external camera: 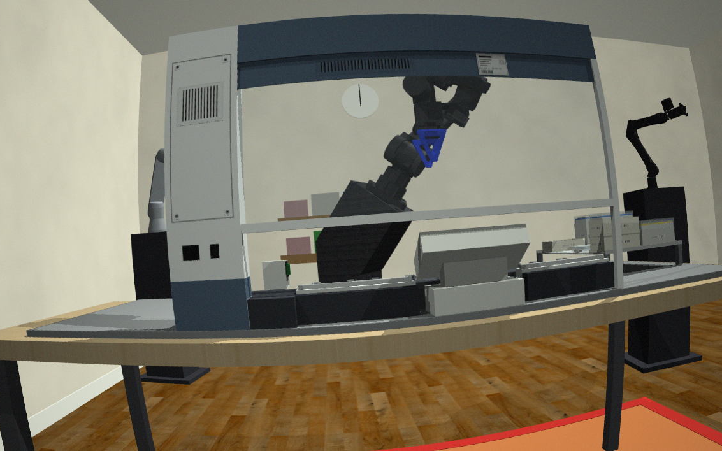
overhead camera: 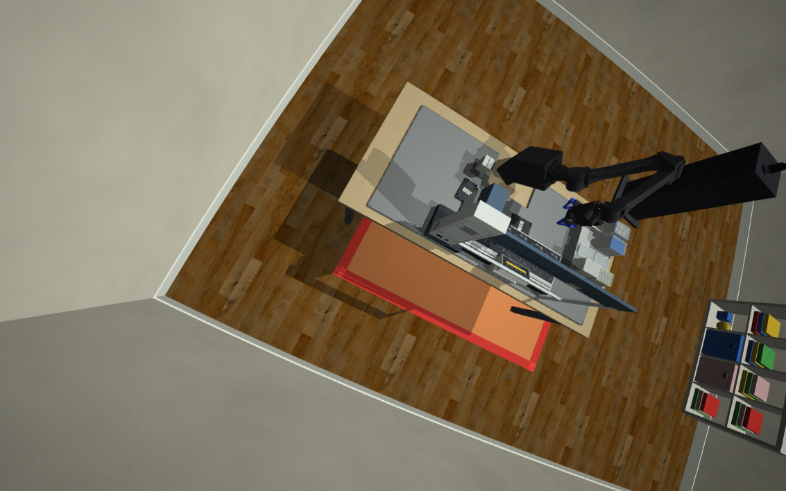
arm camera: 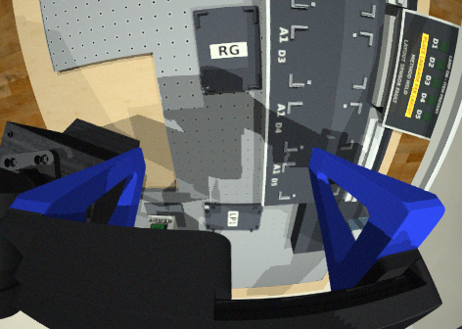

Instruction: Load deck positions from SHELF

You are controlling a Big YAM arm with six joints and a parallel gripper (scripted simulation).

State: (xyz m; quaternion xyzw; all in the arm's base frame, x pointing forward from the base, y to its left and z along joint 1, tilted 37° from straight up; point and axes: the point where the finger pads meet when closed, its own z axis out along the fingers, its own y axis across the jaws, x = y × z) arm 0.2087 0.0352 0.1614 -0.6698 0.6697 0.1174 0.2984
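Only wrist view shows RG nest (arm camera: 229, 49).

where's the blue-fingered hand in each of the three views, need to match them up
Top: the hand is right of centre, above the table's right part, near the pale boxes.
Exterior: it sits upper centre, high behind the machine's window, fingers open and empty.
Wrist: its blue fingers frame the lower half, one each side.
Shared landmark: the dark deck, also in top and exterior.
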